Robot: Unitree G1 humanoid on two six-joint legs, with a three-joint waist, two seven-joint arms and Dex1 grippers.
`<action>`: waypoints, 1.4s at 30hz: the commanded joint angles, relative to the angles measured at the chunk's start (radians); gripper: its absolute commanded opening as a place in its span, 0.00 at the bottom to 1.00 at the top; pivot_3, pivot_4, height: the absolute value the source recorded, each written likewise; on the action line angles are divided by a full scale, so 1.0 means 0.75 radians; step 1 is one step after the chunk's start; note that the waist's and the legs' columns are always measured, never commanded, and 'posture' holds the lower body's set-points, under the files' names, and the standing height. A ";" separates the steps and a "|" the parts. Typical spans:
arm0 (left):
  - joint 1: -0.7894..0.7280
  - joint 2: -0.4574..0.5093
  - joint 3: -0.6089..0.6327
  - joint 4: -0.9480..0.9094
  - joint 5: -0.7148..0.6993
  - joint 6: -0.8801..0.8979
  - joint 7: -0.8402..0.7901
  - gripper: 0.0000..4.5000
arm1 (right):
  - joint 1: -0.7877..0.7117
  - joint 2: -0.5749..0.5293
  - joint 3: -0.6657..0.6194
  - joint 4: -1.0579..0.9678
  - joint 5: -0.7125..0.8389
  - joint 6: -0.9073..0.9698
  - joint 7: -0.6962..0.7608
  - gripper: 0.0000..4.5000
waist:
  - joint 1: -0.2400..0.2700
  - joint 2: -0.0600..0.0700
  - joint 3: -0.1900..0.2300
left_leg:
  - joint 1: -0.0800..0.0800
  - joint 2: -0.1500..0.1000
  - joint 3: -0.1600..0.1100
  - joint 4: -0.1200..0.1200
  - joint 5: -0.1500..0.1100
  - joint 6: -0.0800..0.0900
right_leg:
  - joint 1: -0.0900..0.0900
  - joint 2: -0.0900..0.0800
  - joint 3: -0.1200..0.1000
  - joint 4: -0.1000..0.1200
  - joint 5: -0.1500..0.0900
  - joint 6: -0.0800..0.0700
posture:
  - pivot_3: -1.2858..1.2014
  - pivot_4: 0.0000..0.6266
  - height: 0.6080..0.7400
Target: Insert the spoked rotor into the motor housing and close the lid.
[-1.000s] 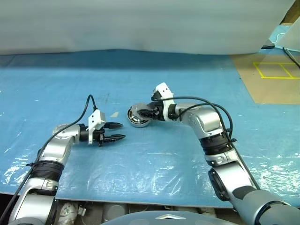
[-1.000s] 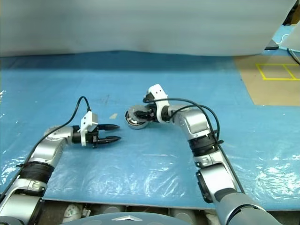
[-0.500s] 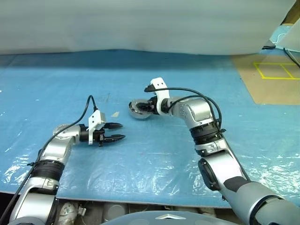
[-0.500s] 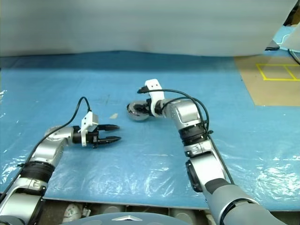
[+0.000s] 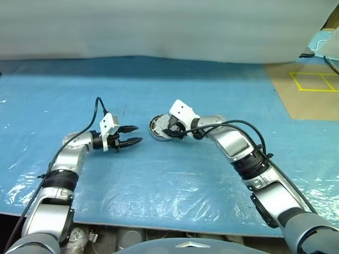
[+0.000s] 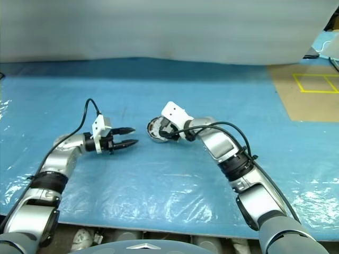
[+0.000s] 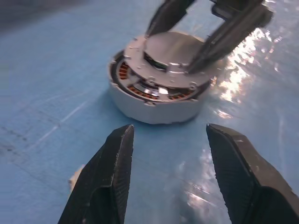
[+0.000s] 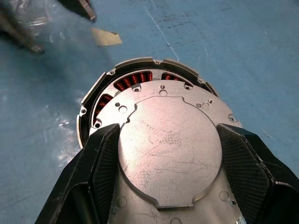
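Found the motor housing [image 5: 159,128] held up off the blue plastic sheet [image 5: 185,180] by the right gripper, about mid-scene, between the two arms. Noted a flat silver disc [image 8: 168,154] seated on top of it, slightly off-centre, leaving an arc of copper windings bare along one side. Could not tell whether this disc was the lid.

Saw the right gripper [image 5: 169,130] reaching in from the right and angled down, its two black fingers [image 8: 100,163] pressed against opposite edges of the disc, pinching it.

Saw the left gripper [image 5: 137,134] just left of the housing, pointed at it roughly level, fingers [image 7: 112,177] spread with nothing between them and clear of the housing's wall.

Spotted a small beige scrap [image 8: 105,36] flat on the sheet near the housing.
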 commanded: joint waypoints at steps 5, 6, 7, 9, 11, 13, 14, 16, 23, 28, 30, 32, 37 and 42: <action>-0.104 -0.013 0.002 0.134 0.057 -0.106 -0.001 0.58 | 0.123 -0.196 0.010 -0.162 0.045 -0.124 0.304 0.65 | 0.007 0.000 0.000 | -0.001 0.000 0.000 -0.001 0.000 0.000 | 0.000 0.000 -0.001 0.000 0.001 0.001 | 0.52 0.24 1.00; -0.115 -0.022 -0.001 0.146 0.060 -0.107 -0.003 0.58 | 0.133 -0.217 -0.001 -0.183 0.061 -0.146 0.342 0.65 | 0.007 0.000 0.000 | -0.001 0.000 0.000 -0.001 0.000 0.000 | 0.000 0.000 -0.001 0.000 0.001 0.002 | 0.52 0.24 1.00; -0.125 -0.031 -0.006 0.160 0.068 -0.118 -0.006 0.58 | 0.141 -0.240 -0.010 -0.205 0.075 -0.160 0.382 0.65 | 0.007 0.000 0.000 | -0.001 0.001 0.000 -0.001 0.000 0.000 | 0.000 0.000 -0.001 0.000 0.001 0.002 | 0.52 0.24 1.00; -0.138 -0.043 -0.015 0.183 0.086 -0.143 -0.013 0.58 | 0.148 -0.265 -0.020 -0.223 0.083 -0.181 0.425 0.65 | 0.008 0.000 0.000 | -0.001 0.001 0.000 -0.001 0.000 0.000 | 0.000 0.000 -0.002 0.000 0.001 0.001 | 0.52 0.24 1.00; -0.143 -0.065 -0.021 0.190 0.092 -0.153 -0.017 0.58 | 0.135 -0.248 -0.052 -0.216 0.107 -0.173 0.435 0.65 | 0.004 0.000 0.000 | -0.001 0.001 -0.001 0.000 0.000 0.000 | 0.000 0.000 -0.002 0.000 0.000 0.001 | 0.52 0.24 1.00; -0.142 -0.090 -0.026 0.184 0.091 -0.150 -0.026 0.58 | 0.111 -0.212 -0.080 -0.194 0.125 -0.165 0.425 0.65 | 0.004 0.000 0.000 | -0.001 0.002 -0.001 0.000 0.000 0.001 | -0.001 0.000 -0.002 0.001 -0.002 -0.003 | 0.52 0.24 1.00; -0.138 -0.099 -0.029 0.179 0.091 -0.148 -0.034 0.58 | 0.100 -0.194 -0.088 -0.184 0.126 -0.167 0.419 0.65 | 0.003 0.000 0.000 | -0.001 0.002 -0.001 0.001 0.000 0.001 | -0.001 0.000 -0.002 0.001 -0.002 -0.004 | 0.52 0.24 1.00; -0.128 -0.117 -0.037 0.163 0.088 -0.132 -0.050 0.58 | 0.083 -0.159 -0.105 -0.185 0.145 -0.156 0.420 0.65 | 0.004 0.000 0.000 | -0.002 0.002 0.000 0.002 0.000 0.001 | -0.002 0.000 -0.002 0.002 -0.003 -0.004 | 0.52 0.24 1.00; -0.079 -0.107 -0.099 0.128 0.129 -0.122 -0.106 0.58 | 0.060 -0.092 -0.119 -0.165 0.138 -0.144 0.380 0.65 | 0.007 -0.001 0.001 | -0.007 0.002 -0.001 0.004 0.000 0.001 | -0.005 0.000 -0.003 0.003 -0.003 -0.005 | 0.52 0.24 1.00; -0.069 -0.098 -0.092 0.134 0.143 -0.129 -0.098 0.58 | 0.063 -0.078 -0.142 -0.158 0.144 -0.122 0.359 0.65 | 0.007 -0.001 0.001 | -0.008 0.003 -0.002 0.005 0.000 0.001 | -0.005 0.000 -0.003 0.004 -0.003 -0.005 | 0.52 0.24 1.00; -0.065 -0.102 -0.091 0.129 0.143 -0.129 -0.097 0.58 | 0.061 -0.062 -0.142 -0.153 0.139 -0.114 0.339 0.65 | 0.007 -0.001 0.001 | -0.008 0.003 -0.002 0.006 0.000 0.001 | -0.005 0.000 -0.003 0.004 -0.003 -0.005 | 0.52 0.24 1.00; -0.063 -0.110 -0.094 0.124 0.144 -0.129 -0.093 0.58 | 0.057 -0.035 -0.135 -0.143 0.130 -0.100 0.310 0.65 | 0.004 -0.001 0.001 | -0.008 0.003 -0.002 0.006 0.000 0.001 | -0.005 0.000 -0.003 0.004 -0.003 -0.005 | 0.52 0.24 1.00; -0.075 -0.116 -0.096 0.138 0.149 -0.139 -0.092 0.58 | 0.070 -0.021 -0.102 -0.131 0.098 -0.095 0.287 0.65 | 0.006 -0.001 0.001 | -0.009 0.003 -0.002 0.006 0.000 0.001 | -0.006 0.000 -0.004 0.003 -0.003 -0.005 | 0.52 0.24 1.00; -0.080 -0.103 -0.092 0.157 0.157 -0.160 -0.091 0.58 | 0.090 -0.027 -0.089 -0.112 0.078 -0.106 0.279 0.65 | 0.005 -0.001 0.001 | -0.009 0.003 -0.002 0.006 0.000 0.001 | -0.006 0.000 -0.004 0.004 -0.003 -0.005 | 0.52 0.24 1.00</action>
